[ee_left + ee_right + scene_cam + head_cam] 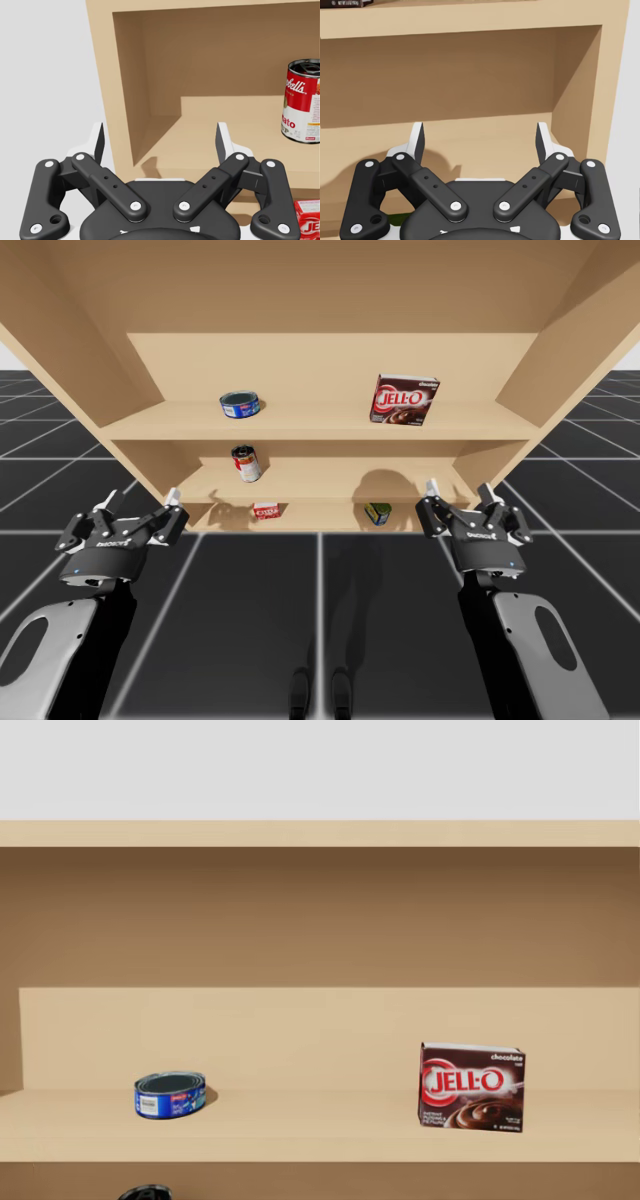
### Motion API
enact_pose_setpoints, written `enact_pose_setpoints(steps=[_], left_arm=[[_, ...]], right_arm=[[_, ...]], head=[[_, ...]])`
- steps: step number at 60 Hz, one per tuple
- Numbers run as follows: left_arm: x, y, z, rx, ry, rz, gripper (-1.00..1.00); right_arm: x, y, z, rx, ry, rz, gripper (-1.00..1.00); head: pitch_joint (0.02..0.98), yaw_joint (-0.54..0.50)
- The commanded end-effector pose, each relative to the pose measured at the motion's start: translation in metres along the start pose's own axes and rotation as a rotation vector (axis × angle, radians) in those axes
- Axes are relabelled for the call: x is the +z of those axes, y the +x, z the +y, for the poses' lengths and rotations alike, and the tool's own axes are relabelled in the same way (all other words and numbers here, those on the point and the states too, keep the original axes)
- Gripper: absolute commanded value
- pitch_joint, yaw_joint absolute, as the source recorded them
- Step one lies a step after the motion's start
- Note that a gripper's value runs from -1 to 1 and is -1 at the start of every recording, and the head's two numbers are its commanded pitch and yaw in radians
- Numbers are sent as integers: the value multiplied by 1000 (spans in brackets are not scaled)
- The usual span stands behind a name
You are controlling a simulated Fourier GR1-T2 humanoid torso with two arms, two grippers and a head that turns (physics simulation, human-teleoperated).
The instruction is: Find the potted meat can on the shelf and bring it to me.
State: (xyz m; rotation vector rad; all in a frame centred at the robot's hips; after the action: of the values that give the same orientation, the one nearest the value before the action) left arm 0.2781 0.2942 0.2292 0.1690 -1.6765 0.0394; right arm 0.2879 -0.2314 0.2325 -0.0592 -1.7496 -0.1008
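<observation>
Left hand (138,505), right hand (460,495): black linkages, white fingertips (90,145), silver screws (135,205); grey forearm shells (50,640)

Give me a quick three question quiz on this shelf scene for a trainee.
1. True or false: the flat blue can and the dark red box share one level of the shelf.
2. Multiple choice: the red and white can stands on the A) top, B) middle, C) bottom level.
3. Fill in: the jaws of the left gripper and right gripper stand ____.
Key: 1 true; 2 B; 3 open.
</observation>
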Motion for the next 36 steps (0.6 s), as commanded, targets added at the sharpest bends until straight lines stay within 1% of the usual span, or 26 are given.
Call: enact_pose_setpoints(steps=[1,2,3,6,7,10,12,14,21,22,24,25,27,28,36], left_arm=[[0,0,0,-2,2,-2,-1000],[0,0,1,-1,2,-2,-1000],[0,0,0,-1,2,-2,-1000],[0,0,1,0,2,-1,-1000],[0,0,1,0,2,0,-1000],[0,0,1,2,2,1,-1000],[0,0,1,3,2,2,-1000],[0,0,1,3,3,3,-1000],[0,0,2,1,8,4,-1000],[-1,0,2,1,9,3,-1000],[-1,0,3,-14,22,-1,-1000],[-1,0,3,-18,25,-3,-1000],[-1,0,3,-16,24,-2,-1000],[-1,0,3,-14,24,-1,-1000],[-1,-1,3,-21,29,-1,-1000]], right_arm=[[2,1,0,-19,-17,-20,-1000],[2,1,-1,-12,-12,-28,-1000],[2,1,-1,-12,-12,-27,-1000],[1,1,-1,-23,14,-16,-1000],[0,1,0,2,15,1,-1000],[0,1,-1,8,12,6,-1000],[0,1,-1,-2,9,10,-1000],[0,1,-1,-2,8,12,-1000],[0,1,0,-4,7,18,-1000],[0,1,0,-1,6,17,-1000],[-1,0,0,15,3,18,-1000],[-1,0,0,18,1,19,-1000],[-1,0,-1,24,-3,19,-1000],[-1,-1,-1,35,-13,16,-1000],[-2,-1,-2,31,-10,23,-1000]], head=[[70,1],[70,1],[71,2],[76,3],[83,3],[94,3],[114,4],[130,3],[223,4],[233,4],[268,3],[278,3],[296,3],[314,3],[453,1]])
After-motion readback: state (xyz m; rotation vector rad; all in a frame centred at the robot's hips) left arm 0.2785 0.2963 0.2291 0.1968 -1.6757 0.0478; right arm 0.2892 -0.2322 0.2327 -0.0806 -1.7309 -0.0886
